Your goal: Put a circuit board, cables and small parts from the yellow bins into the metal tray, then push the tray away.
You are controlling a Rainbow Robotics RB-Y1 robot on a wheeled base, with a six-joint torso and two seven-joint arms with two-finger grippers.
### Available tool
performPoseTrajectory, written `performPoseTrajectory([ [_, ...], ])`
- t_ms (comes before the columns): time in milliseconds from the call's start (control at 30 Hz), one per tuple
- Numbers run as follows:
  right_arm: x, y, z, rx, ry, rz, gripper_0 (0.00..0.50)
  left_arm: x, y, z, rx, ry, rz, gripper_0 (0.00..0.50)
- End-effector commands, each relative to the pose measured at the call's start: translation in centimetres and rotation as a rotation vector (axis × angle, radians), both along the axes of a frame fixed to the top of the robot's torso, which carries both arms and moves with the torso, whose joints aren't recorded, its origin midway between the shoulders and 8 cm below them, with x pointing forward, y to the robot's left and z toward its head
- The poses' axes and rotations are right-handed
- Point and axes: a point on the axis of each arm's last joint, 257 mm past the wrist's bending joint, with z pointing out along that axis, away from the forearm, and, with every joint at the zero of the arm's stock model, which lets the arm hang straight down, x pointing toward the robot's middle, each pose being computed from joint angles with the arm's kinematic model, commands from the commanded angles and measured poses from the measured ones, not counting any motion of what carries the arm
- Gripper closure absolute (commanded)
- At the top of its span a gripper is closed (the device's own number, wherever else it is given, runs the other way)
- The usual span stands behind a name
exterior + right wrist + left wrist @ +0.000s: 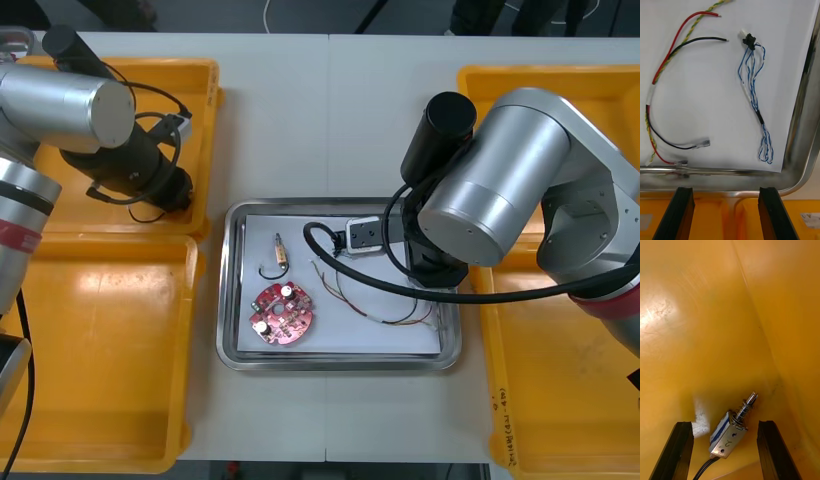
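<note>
The metal tray (232, 290), white inside, lies mid-table. It holds a round red circuit board (283, 312), a small metal part (281, 250) and a red and yellow cable (385, 305). My right gripper (725, 213) stands open just over the tray's rim (799, 176). Ahead of its fingers lie a twisted blue and white cable (754, 93) and the red and yellow cable (655, 75) with a black wire. My left gripper (178, 190) is down in the far left yellow bin (205, 100). It is open (725, 453), and a small metal part (732, 429) with black leads lies between the fingers, touching neither.
Two yellow bins (100, 350) flank the tray on the left and two (545, 400) on the right. My right arm (500, 180) hangs over the tray's right end, with a black hose (330, 255) looping across it. The bin wall (790, 315) rises close beside the left fingers.
</note>
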Motion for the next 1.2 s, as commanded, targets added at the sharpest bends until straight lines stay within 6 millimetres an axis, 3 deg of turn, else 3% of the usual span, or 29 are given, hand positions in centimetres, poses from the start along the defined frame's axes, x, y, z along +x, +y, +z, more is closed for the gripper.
performPoseTrajectory([
  [33, -0.6, 2.1, 2.7, 0.066, -0.019, 0.021, 0.000, 1.5, -1.8, 1.5, 0.028, -0.050, -0.099, 0.000],
  [300, -0.5, 2.9, 5.6, 0.149, -0.068, 0.023, 0.000, 1.9, -1.7, 1.3, 0.025, -0.060, -0.101, 0.000],
  [333, -0.3, 3.0, 6.2, 0.167, -0.080, 0.016, 0.000, 1.9, -1.7, 1.3, 0.026, -0.061, -0.100, 0.098],
  [367, -0.1, 2.8, 6.7, 0.181, -0.090, 0.007, 0.000, 1.9, -1.7, 1.3, 0.025, -0.060, -0.101, 0.267],
  [400, 0.1, 2.7, 7.3, 0.199, -0.101, -0.005, 0.000, 1.9, -1.7, 1.4, 0.026, -0.062, -0.100, 0.400],
  [467, 0.5, 2.3, 8.2, 0.224, -0.114, -0.028, 0.000, 1.9, -1.7, 1.4, 0.023, -0.062, -0.099, 0.496],
  [700, 1.2, 0.8, 10.6, 0.374, -0.130, -0.201, 0.000, 2.1, -1.4, 1.8, 0.012, -0.069, -0.089, 0.499],
  [1200, 1.5, -3.7, 11.8, 0.568, -0.133, -0.534, 0.000, 2.7, -0.3, 4.5, -0.024, -0.098, -0.055, 0.500],
])
